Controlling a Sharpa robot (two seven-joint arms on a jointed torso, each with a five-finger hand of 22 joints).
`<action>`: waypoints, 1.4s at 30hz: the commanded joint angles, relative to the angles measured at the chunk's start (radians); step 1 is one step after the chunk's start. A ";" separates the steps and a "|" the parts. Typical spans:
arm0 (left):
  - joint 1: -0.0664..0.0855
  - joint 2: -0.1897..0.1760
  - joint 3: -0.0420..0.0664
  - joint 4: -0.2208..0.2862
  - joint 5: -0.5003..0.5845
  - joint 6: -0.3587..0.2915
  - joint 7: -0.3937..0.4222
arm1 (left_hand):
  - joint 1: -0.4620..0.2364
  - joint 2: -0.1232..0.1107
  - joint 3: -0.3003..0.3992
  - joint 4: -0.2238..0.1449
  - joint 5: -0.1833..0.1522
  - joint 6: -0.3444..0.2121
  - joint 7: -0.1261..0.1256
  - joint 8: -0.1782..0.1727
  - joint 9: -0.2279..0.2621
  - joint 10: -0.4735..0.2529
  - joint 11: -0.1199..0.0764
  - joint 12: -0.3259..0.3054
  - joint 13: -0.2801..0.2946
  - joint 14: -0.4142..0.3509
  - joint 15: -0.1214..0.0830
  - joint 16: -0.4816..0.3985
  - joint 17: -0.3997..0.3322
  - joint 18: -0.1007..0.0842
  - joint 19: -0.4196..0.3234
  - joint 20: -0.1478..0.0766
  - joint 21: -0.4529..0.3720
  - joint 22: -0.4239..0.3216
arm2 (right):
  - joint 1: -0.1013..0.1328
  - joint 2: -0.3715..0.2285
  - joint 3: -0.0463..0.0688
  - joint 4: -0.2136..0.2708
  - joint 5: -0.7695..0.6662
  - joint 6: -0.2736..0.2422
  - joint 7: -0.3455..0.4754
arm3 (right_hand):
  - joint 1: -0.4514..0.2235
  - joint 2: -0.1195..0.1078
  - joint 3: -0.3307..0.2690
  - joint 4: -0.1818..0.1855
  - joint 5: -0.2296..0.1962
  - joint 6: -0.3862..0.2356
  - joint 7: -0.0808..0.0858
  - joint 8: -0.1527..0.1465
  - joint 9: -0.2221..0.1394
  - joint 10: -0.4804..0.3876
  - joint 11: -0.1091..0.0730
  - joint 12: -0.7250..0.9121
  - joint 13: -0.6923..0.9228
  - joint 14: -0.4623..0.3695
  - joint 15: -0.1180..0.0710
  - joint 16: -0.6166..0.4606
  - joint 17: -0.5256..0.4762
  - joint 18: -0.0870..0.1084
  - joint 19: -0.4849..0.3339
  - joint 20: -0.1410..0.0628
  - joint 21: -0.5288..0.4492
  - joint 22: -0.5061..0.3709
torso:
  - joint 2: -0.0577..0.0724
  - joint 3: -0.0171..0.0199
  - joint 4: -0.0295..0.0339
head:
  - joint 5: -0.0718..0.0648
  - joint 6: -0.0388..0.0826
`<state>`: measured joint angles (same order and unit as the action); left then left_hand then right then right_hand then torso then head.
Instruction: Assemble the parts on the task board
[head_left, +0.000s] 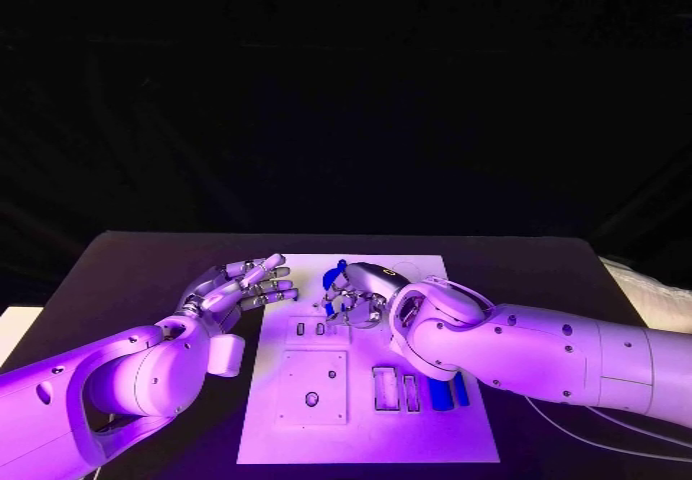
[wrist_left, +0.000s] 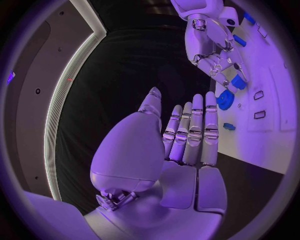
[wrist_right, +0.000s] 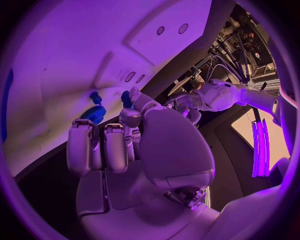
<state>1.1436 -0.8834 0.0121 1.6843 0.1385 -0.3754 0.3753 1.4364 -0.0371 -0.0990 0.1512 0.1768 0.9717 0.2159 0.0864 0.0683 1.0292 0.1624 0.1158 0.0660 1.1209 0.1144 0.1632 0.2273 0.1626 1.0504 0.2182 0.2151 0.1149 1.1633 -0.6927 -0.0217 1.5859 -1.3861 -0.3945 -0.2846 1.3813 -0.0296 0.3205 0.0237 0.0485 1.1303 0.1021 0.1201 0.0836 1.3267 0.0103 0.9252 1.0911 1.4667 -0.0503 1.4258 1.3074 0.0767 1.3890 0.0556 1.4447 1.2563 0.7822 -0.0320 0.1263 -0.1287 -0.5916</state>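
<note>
Here, the right hand (head_left: 361, 297) pinches one blue part (head_left: 343, 307) over the task board (head_left: 289, 430); the left hand (head_left: 238, 287) holds nothing, fingers (wrist_left: 194, 125) straight.

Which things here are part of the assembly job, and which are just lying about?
Job:
- board
- blue gear
- small blue part on the board
- blue bars near the board's right edge
- right hand, fingers on a blue part
- left hand, open beside the board

Lying about:
- table

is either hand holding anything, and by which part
The right hand pinches a small blue part at its fingertips; where on it cannot be told. The left hand holds nothing.
</note>
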 joint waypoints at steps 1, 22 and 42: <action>0.001 0.003 0.001 0.001 0.001 0.012 0.015 | -0.002 0.005 -0.005 0.001 -0.006 0.000 0.000 -0.005 0.001 -0.003 0.004 -0.006 0.001 -0.006 0.004 -0.006 0.001 0.012 -0.005 0.000 -0.006 -0.001 | -0.010 0.010 0.000 0.001 -0.070 0.037 -0.038 | -0.012 -0.003 0.006 -0.001 0.004 0.011 -0.006 0.006 0.018 -0.007 0.002 0.001 0.002 0.055 -0.005 -0.004 0.020 -0.008 -0.008 0.000 -0.004 -0.001 | 0.001 0.0012 -0.0001 | 0.001 0.003; 0.001 0.000 0.001 0.003 0.001 0.018 0.004 | 0.003 0.010 -0.004 -0.003 -0.005 -0.002 0.001 -0.006 0.001 -0.005 0.005 -0.008 0.000 -0.007 0.004 -0.009 0.003 0.012 -0.010 0.001 -0.009 -0.002 | -0.031 -0.003 -0.001 0.009 -0.122 0.083 -0.057 | -0.021 -0.012 0.004 -0.004 0.004 0.013 -0.007 0.006 0.018 -0.005 0.002 0.000 0.002 0.055 -0.005 -0.005 0.019 -0.007 -0.008 0.000 -0.005 -0.002 | 0.001 0.0029 -0.0018 | 0.005 -0.016; 0.001 0.001 0.001 0.013 0.001 0.021 -0.004 | 0.009 0.016 -0.001 -0.008 -0.005 -0.002 0.001 -0.007 0.000 -0.006 0.005 -0.009 0.000 -0.007 0.004 -0.010 0.005 0.013 -0.011 0.002 -0.010 -0.002 | -0.032 0.004 -0.005 -0.002 -0.146 0.131 -0.073 | -0.065 -0.047 -0.015 0.004 0.002 -0.004 0.001 -0.007 0.013 -0.043 0.008 -0.094 -0.064 0.054 -0.001 -0.010 0.015 -0.005 -0.016 0.003 -0.014 -0.017 | 0.001 0.0017 -0.0023 | 0.009 -0.022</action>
<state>1.1435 -0.8842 0.0120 1.6936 0.1385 -0.3746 0.3699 1.4458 -0.0277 -0.1017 0.1485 0.1768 0.9717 0.2160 0.0830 0.0683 1.0257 0.1659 0.1122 0.0660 1.1184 0.1170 0.1594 0.2303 0.1627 1.0469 0.2218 0.2117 0.1140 1.1384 -0.6892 -0.0198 1.5878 -1.5094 -0.3225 -0.3290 1.3249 -0.0752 0.3118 0.0290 0.0485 1.1288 0.1000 0.1171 0.0973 1.2906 0.0208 0.8344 1.0285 1.4666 -0.0502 1.4202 1.3078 0.0767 1.3783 0.0593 1.4362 1.2398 0.7832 -0.0298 0.1245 -0.1195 -0.6132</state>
